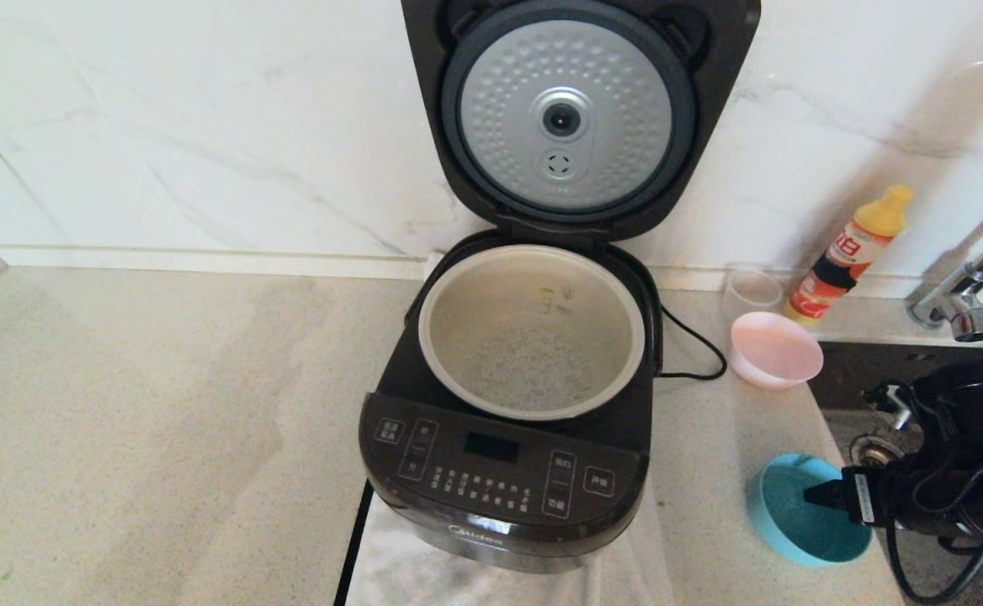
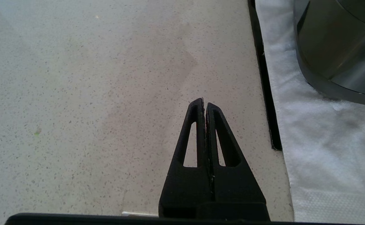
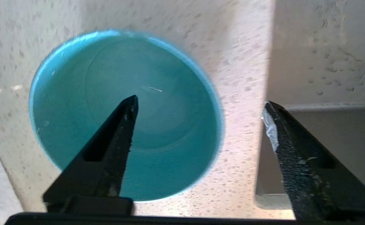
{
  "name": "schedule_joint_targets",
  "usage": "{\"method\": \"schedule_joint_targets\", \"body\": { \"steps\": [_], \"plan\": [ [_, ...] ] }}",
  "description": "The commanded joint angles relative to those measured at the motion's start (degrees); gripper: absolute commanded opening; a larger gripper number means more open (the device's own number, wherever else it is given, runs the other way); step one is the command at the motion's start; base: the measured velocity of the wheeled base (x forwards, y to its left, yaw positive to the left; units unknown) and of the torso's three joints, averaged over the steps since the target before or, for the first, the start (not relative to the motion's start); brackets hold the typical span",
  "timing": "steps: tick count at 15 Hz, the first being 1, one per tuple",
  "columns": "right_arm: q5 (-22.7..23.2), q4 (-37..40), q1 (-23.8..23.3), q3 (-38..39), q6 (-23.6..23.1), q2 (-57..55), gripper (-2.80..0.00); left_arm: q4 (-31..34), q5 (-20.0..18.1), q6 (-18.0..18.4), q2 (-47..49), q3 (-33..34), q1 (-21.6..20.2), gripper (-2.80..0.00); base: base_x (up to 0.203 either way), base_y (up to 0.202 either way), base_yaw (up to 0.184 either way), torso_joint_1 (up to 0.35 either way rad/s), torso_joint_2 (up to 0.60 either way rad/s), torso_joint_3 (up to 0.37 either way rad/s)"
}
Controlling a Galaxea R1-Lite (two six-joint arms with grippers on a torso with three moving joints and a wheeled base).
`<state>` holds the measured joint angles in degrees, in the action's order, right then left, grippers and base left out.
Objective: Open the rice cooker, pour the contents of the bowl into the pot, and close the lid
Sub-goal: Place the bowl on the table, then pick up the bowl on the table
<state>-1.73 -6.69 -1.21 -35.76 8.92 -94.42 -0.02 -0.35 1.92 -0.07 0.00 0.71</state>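
Left gripper (image 2: 205, 104): out of the head camera's sight; its wrist camera shows it low over the bare counter (image 2: 92, 93), fingers clenched together on nothing, the white cloth (image 2: 320, 150) and the rice cooker's base off to one side.

Rice cooker (image 1: 504, 480): middle of the counter, on the cloth, button panel facing the robot.

Lid (image 1: 571, 118): swung fully up against the wall, its silver dimpled underside facing forward.

Pot (image 1: 532, 330): seated in the cooker, mouth uncovered; pale grains seem to lie across its bottom, though glare makes that hard to confirm.

Pink bowl (image 1: 776, 349): on the counter just right of the cooker, near the cord.

Blue bowl (image 1: 803, 509): upright on the counter at front right, beside the sink edge; it looks empty.

Right gripper (image 3: 201, 118): fingers spread wide and holding nothing, one over the blue bowl's inside, the other past its rim, towards the sink.

What the next move turns on: pouring looks done, so the lid must come down. It stands up and back, to the left of the right gripper; by the head camera, neither arm is close to it.
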Motion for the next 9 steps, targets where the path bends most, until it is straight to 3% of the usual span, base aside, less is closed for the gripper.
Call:
{"method": "schedule_joint_targets", "body": {
  "steps": [1,4,5,9],
  "plan": [
    [0.0,0.0,0.3,0.4,-0.4,-2.0,0.00,0.0,0.0,0.0,0.1,0.1,0.0,-2.80,0.000,0.000,0.000,0.000,0.00,0.000],
    [0.0,0.0,0.2,0.7,-0.7,-2.5,0.00,0.0,0.0,0.0,0.1,0.1,0.0,-2.80,0.000,0.000,0.000,0.000,0.00,0.000],
    [-0.1,-0.1,0.2,0.6,-0.6,-2.5,-2.80,-0.1,0.0,0.0,0.1,0.1,0.0,-2.80,0.000,0.000,0.000,0.000,0.00,0.000],
    [0.0,0.0,0.2,1.0,-0.3,-2.2,-2.80,0.0,0.0,0.0,0.1,0.1,0.0,-2.80,0.000,0.000,0.000,0.000,0.00,0.000]
  ]
}}
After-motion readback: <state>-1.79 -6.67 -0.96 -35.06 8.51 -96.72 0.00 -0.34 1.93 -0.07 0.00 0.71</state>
